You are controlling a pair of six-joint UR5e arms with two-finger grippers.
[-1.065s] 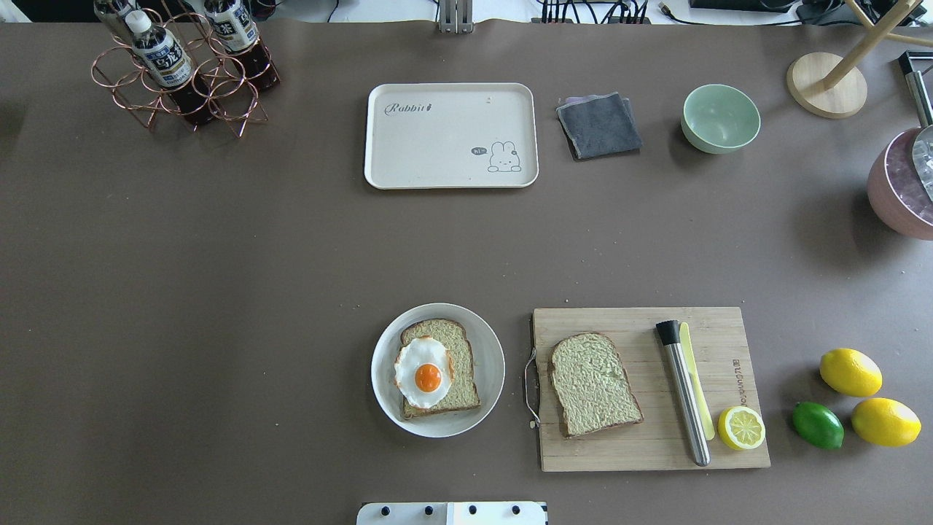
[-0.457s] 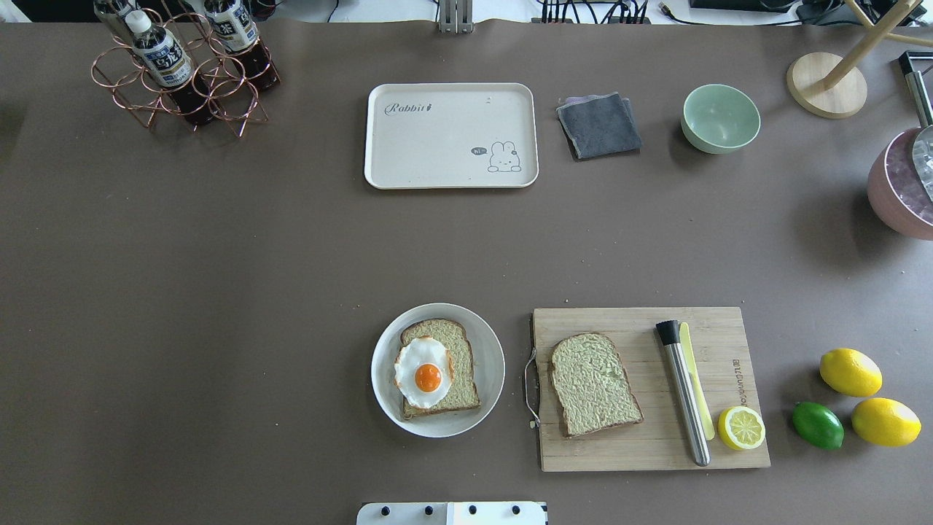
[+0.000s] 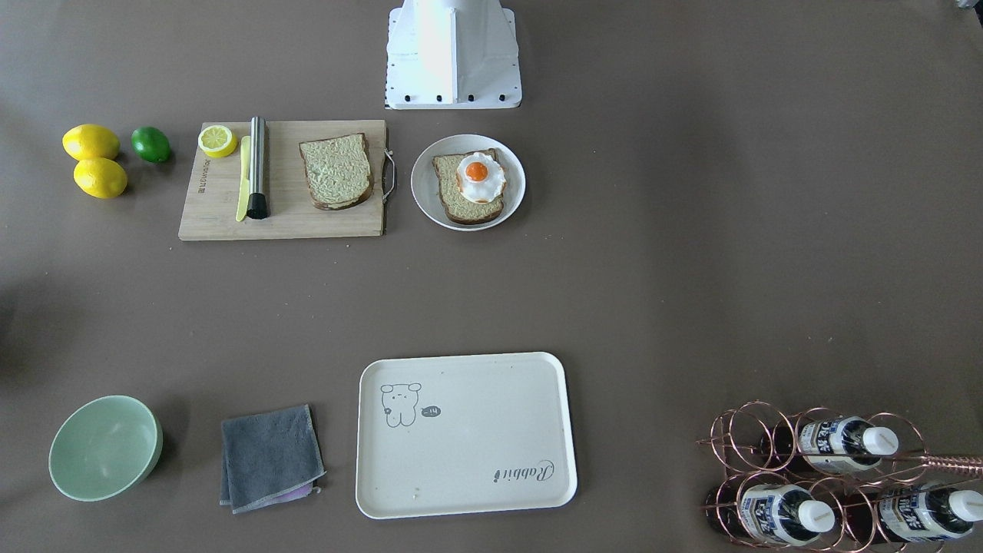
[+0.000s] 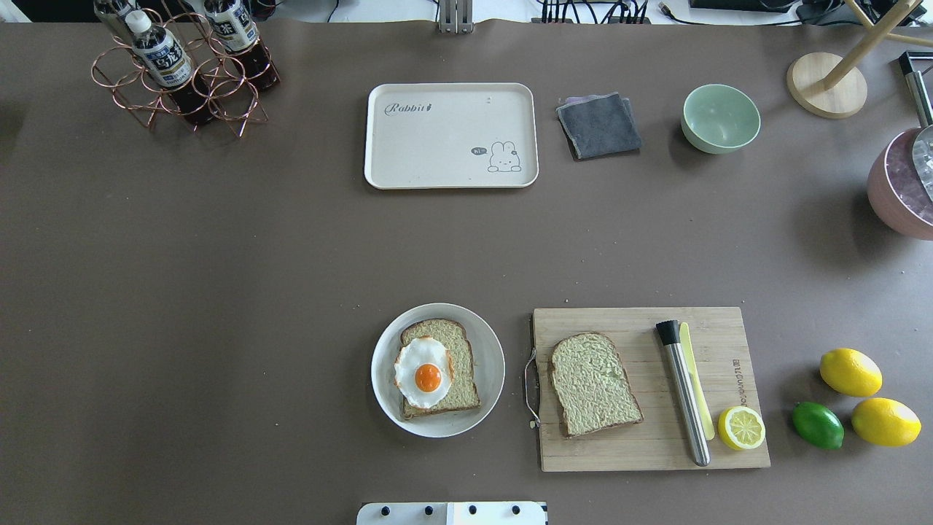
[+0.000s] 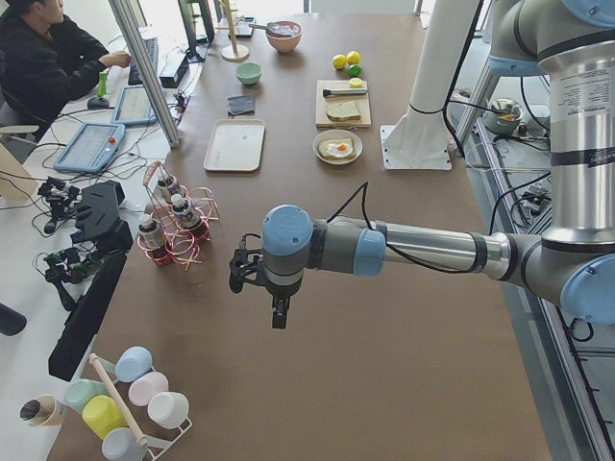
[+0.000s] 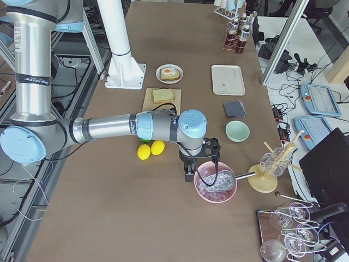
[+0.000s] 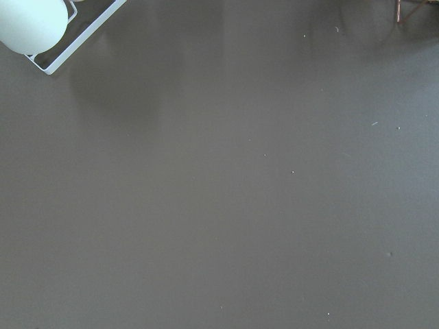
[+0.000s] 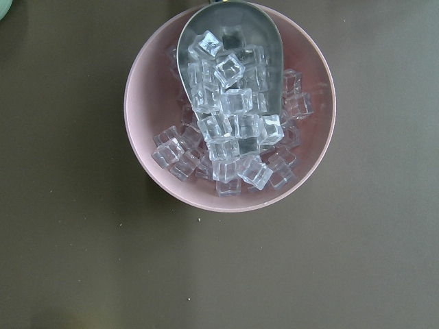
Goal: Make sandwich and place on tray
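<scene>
One bread slice (image 4: 459, 364) lies on a round white plate (image 4: 492, 364) with the fried egg (image 4: 424, 372) on top of it. The second bread slice (image 4: 594, 384) lies bare on the wooden cutting board (image 4: 641, 445), right of the plate. The cream tray (image 4: 437, 146) stands empty at the table's far side, but at the near side in the front-facing view (image 3: 476, 430). My left gripper (image 5: 279, 317) hangs over bare table far to the left, near the bottle rack. My right gripper (image 6: 189, 174) hangs by the pink ice bowl far right. I cannot tell whether either is open or shut.
On the board lie a steel muddler (image 4: 684, 394), a yellow knife and a lemon half (image 4: 741, 428). Two lemons and a lime (image 4: 818, 425) lie to its right. A grey cloth (image 4: 599, 125), green bowl (image 4: 720, 118), pink ice bowl (image 8: 230, 110) and bottle rack (image 4: 182, 69) stand at the back.
</scene>
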